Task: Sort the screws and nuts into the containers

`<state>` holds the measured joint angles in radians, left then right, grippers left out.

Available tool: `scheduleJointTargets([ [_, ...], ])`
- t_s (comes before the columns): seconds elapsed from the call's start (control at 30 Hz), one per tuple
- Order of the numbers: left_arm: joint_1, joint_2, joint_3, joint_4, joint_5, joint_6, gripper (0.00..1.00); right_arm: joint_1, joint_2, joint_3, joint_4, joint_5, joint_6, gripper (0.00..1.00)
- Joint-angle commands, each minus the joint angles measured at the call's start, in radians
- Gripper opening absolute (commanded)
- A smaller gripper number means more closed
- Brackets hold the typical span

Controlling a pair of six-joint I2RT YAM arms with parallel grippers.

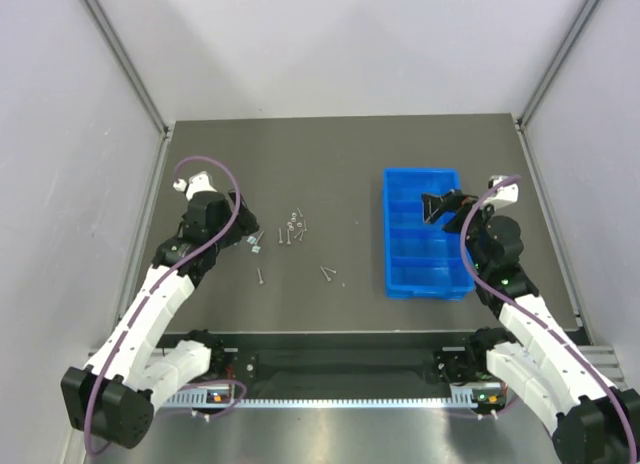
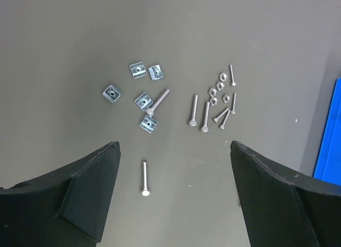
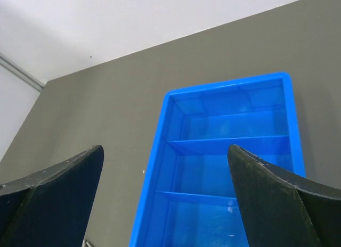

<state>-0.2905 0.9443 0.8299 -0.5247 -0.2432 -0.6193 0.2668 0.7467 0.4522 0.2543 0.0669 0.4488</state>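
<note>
Across the middle of the top view spreads a dark table (image 1: 340, 154), with the left arm (image 1: 150, 304) reaching up from the lower left and the right arm (image 1: 540, 334) from the lower right. Right of centre on it sits the blue tray (image 1: 389, 244), its long side running up the frame and crosswise dividers splitting it into compartments. Over the tray's upper half hangs the right gripper (image 1: 436, 205), jaws spread wide; its wrist view shows the tray's far compartments between the two black fingers (image 3: 58, 188). Left of centre, the left gripper (image 1: 248, 236) is likewise wide open and points toward the loose hardware. All of that hardware lies on the table left of centre in the top view, well apart from the tray. In the left wrist view most of the screws (image 2: 205, 116) lie in a loose row at centre right. A lone screw (image 2: 144, 178) lies at lower centre, near the fingertips. Five square nuts (image 2: 137, 70) are scattered left of centre, with one more screw among them. Several small hex nuts (image 2: 218, 92) cluster just above the row of screws.
</note>
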Motion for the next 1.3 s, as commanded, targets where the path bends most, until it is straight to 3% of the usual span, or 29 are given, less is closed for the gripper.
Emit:
scheduleJointTargets([
  [0.0,-0.001,-0.021,-0.014,0.011,0.018,-0.019,0.89,0.015,-0.004,0.013,0.045,0.016,-0.001,1.0],
  [0.17,-0.001,-0.041,-0.043,-0.015,0.018,-0.057,0.81,0.026,0.011,0.011,0.048,0.016,0.004,1.0],
  [0.23,-0.006,-0.018,-0.049,-0.041,-0.008,-0.066,0.74,0.035,0.014,0.01,0.053,0.016,0.002,1.0],
  [0.43,-0.081,0.074,-0.055,-0.058,-0.1,-0.1,0.66,0.048,0.02,0.002,0.059,0.037,-0.001,1.0],
  [0.7,-0.151,0.28,-0.057,-0.049,-0.136,-0.141,0.6,0.063,0.031,-0.007,0.065,0.077,-0.004,1.0],
  [1.27,-0.216,0.384,-0.156,0.034,-0.16,-0.198,0.49,0.08,0.04,-0.004,0.059,0.106,-0.013,0.99],
])
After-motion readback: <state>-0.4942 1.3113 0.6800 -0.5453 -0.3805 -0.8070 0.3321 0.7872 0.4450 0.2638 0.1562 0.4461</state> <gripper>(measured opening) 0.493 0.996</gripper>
